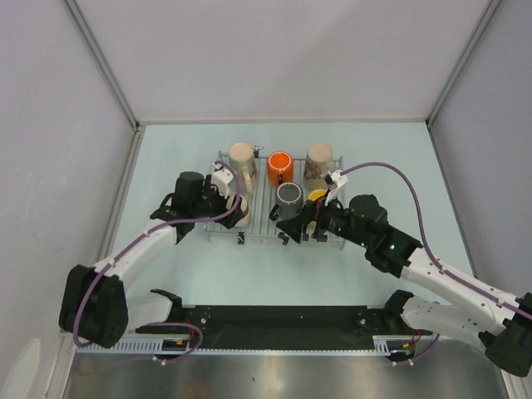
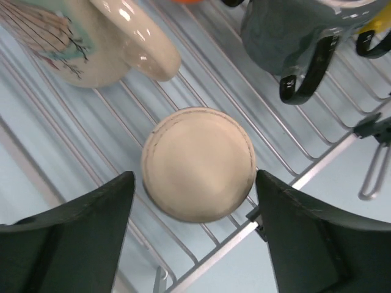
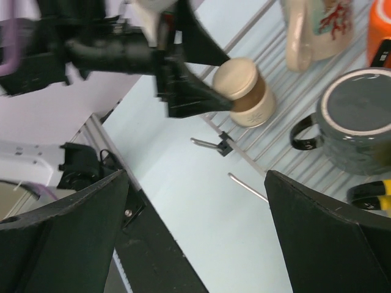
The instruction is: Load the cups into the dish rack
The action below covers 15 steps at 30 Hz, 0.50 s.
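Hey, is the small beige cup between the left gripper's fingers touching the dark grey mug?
Apart. The left wrist view shows bare wires of the rack between the beige cup and the grey mug, handle included.

An upturned beige cup [image 2: 198, 165] sits on the rack [image 2: 324, 160] between the left gripper's [image 2: 194, 178] spread fingers, with a grey mug [image 2: 287, 30] to its right.

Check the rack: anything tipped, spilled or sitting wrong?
Nothing spilled or broken. Only the small beige cup stands out: it sits base-up right at the dish rack's edge, between the open left tool's fingers.
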Available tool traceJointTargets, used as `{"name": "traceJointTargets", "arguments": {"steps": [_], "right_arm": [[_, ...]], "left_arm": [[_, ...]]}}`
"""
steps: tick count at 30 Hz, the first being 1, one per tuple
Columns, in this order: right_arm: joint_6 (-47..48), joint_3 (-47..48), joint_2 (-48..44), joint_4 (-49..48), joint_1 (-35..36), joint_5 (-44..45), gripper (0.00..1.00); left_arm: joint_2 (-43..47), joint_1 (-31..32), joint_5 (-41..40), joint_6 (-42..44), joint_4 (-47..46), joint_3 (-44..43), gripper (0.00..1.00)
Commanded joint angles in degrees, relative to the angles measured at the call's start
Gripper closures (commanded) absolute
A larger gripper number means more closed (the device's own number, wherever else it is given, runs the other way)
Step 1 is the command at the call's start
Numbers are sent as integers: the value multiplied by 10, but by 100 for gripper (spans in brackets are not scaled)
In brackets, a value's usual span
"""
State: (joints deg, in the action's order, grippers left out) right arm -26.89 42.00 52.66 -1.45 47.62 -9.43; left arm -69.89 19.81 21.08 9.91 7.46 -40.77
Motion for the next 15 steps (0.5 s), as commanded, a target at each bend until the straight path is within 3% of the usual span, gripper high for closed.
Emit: {"name": "traceJointTargets", "arguments": {"steps": [1, 9, 15], "right_arm": [[13, 0, -2, 4, -2, 78, 0], [18, 1, -5, 6, -2, 93, 0], [29, 29, 1, 74, 10, 276, 0]], "left_arm": [[86, 4, 14, -9, 35, -6, 3], [77, 6, 18, -3, 40, -11, 0], [142, 5, -9, 2, 33, -30, 0]]}}
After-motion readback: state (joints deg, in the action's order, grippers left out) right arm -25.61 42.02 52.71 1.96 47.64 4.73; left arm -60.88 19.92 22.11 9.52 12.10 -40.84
